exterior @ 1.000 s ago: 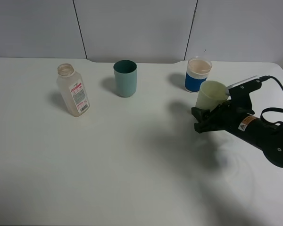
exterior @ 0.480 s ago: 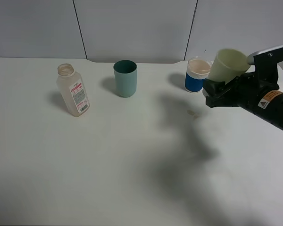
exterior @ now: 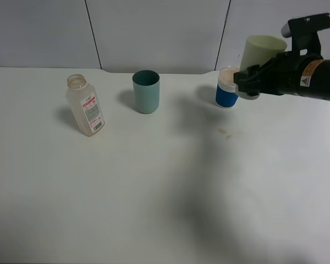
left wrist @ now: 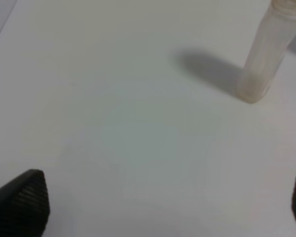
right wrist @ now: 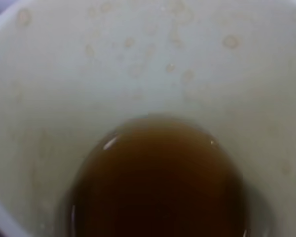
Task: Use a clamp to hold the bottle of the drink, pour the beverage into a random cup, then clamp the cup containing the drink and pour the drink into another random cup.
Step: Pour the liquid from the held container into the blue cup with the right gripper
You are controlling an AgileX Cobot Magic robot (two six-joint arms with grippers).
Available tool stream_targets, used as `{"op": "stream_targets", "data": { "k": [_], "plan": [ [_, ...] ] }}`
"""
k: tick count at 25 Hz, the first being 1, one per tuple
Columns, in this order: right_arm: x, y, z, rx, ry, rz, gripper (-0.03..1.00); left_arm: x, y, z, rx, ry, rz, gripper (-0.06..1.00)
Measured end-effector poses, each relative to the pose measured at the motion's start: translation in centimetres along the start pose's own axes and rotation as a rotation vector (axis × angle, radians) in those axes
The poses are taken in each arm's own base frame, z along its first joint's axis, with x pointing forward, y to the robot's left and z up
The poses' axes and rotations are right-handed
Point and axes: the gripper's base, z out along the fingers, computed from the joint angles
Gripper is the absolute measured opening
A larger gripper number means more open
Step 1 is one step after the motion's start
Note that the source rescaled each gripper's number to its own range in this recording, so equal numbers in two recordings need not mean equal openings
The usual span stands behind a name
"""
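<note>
My right gripper is shut on the pale yellow-green cup, held upright in the air just right of and above the blue-banded clear cup. The right wrist view looks down into that cup, where brown beverage fills the bottom and droplets dot the wall. The translucent bottle with its red-printed label stands at the left of the table, and it shows upright in the left wrist view. My left gripper hovers open, well short of the bottle, with only its dark fingertips in view.
A dark teal tumbler stands between the bottle and the blue-banded cup. A few small drips mark the white table in front of the blue-banded cup. A grey panel wall runs behind the table.
My right gripper has lifted the yellow-green cup off the table and carried it up and back, close above the blue-banded cup. The bottle, the teal tumbler and the left arm have not moved.
</note>
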Motion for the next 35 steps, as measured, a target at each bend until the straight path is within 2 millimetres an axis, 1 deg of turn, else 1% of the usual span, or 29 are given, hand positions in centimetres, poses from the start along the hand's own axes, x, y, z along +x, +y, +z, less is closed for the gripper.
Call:
{"op": "stream_targets", "data": {
  "k": [2,5,7,8,11,18,23,25,28,31,35],
  "plan": [
    [-1.8,-0.3,0.3,-0.002,0.017,-0.017,0.03,0.0,0.0,0.0,0.0,0.0,0.0,1.0],
    [-3.5,-1.1,0.4,0.055,0.06,-0.017,0.03,0.0,0.0,0.0,0.0,0.0,0.0,1.0],
    [-4.2,-1.6,0.3,0.104,0.073,-0.005,0.03,0.0,0.0,0.0,0.0,0.0,0.0,1.0],
    [-4.2,-1.6,0.3,0.104,0.073,-0.005,0.03,0.0,0.0,0.0,0.0,0.0,0.0,1.0],
    [-4.7,-2.5,0.2,0.197,0.077,0.022,0.03,0.0,0.0,0.0,0.0,0.0,0.0,1.0],
    [-4.9,-4.4,-0.4,0.406,0.079,-0.019,0.03,0.0,0.0,0.0,0.0,0.0,0.0,1.0],
    [-4.9,-4.8,-0.6,0.459,0.079,-0.043,0.03,0.0,0.0,0.0,0.0,0.0,0.0,1.0],
    [-4.9,-5.2,-0.8,0.507,0.079,-0.048,0.03,0.0,0.0,0.0,0.0,0.0,0.0,1.0],
    [-4.9,-5.2,-0.7,0.536,0.082,-0.054,0.03,0.0,0.0,0.0,0.0,0.0,0.0,1.0],
    [-4.5,-5.1,-0.1,0.576,0.105,-0.075,0.03,0.0,0.0,0.0,0.0,0.0,0.0,1.0],
    [-2.9,-4.6,1.7,0.59,0.174,-0.125,0.03,0.0,0.0,0.0,0.0,0.0,0.0,1.0]
  ]
}}
